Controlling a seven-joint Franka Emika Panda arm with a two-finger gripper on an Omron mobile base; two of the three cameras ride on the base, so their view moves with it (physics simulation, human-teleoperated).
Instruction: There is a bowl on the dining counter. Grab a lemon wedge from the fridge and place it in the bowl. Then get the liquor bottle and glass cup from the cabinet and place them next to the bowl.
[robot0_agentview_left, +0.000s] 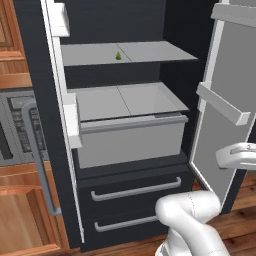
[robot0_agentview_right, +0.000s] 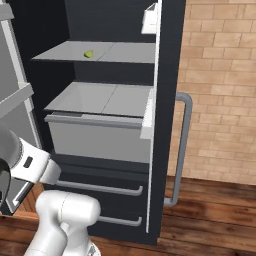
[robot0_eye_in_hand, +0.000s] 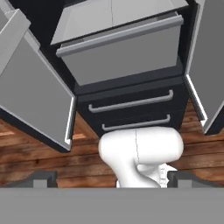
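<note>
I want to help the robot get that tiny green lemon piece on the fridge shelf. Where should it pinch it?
Pinch the lemon wedge across its narrow sides, coming straight in from the open front of the fridge. It sits alone on the upper shelf, with another shelf close below and open space above, though a level reach probably suits better than a top-down one.
</note>
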